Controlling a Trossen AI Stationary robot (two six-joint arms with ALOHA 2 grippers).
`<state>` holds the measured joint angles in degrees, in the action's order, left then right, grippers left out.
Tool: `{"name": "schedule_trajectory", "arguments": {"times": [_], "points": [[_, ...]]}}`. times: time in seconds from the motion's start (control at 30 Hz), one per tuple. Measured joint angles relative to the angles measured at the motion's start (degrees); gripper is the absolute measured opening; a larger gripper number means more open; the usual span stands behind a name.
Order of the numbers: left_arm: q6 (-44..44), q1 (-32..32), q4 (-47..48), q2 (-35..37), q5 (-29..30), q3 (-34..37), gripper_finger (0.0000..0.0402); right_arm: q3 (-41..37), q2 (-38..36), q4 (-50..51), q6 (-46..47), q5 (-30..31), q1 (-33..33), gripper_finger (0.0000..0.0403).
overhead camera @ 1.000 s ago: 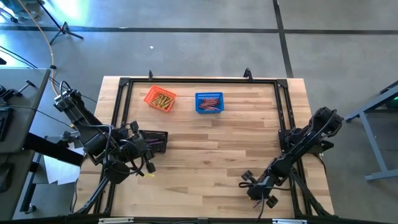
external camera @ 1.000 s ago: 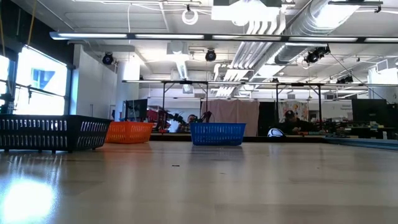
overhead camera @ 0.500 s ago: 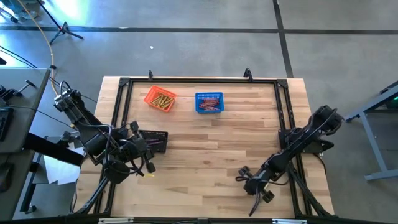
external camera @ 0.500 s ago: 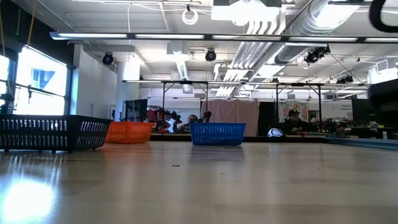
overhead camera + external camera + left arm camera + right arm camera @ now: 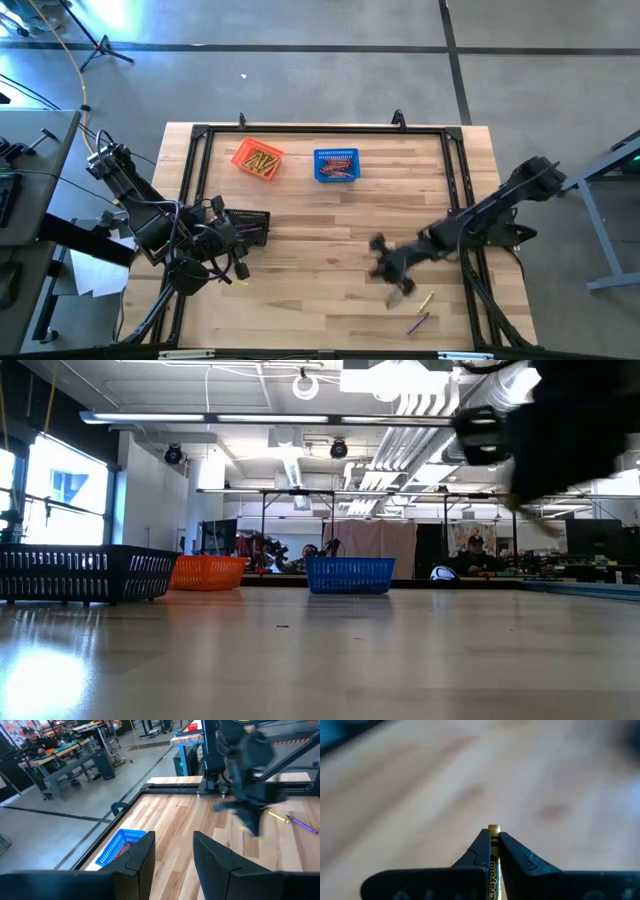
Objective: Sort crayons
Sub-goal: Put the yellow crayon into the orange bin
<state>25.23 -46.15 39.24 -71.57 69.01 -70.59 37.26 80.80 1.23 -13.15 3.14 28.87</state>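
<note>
Right tool [image 5: 493,851] pinches a yellow crayon [image 5: 493,832] (for the orange basket [image 5: 258,159], presumably); left tool [image 5: 173,851] spread, idle near the surface's left edge.

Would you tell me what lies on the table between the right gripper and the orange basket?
In the high view, the blue basket sits near that line; otherwise bare wood separates the right gripper, shut on a yellow crayon, from the orange basket.

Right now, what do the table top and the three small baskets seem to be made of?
Table top: pale wood planks, visible grain and seams, slight sheen. Orange basket, blue basket and black basket: probably moulded plastic mesh, judging by the open lattice walls and uniform colour.
</note>
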Motion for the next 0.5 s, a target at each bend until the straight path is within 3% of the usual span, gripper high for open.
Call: {"name": "schedule_trajectory", "arguments": {"times": [0.1, 0.17, 0.37, 0.5], "points": [[0.0, 0.0, 0.0, 0.0, -1.3, 0.0, 0.0117, 0.1, -1.5, -4.7, -2.3, 9.3, -6.6, 0.0008], [0.0, 0.0, 0.0, 0.0, -1.8, 0.0, 0.0117, 0.1, -1.6, -9.7, -2.4, 11.5, -11.9, 0.0008], [-0.3, 0.0, 0.1, -0.2, -2.3, 0.0, 0.0117, 1.0, 3.8, -32.2, -5.5, 1.4, -26.3, 0.0009], [-0.3, 0.0, 0.2, -0.2, -2.2, 0.0, 0.0117, 7.9, 11.2, -37.9, -6.6, -3.1, -32.1, 0.0009]]}}
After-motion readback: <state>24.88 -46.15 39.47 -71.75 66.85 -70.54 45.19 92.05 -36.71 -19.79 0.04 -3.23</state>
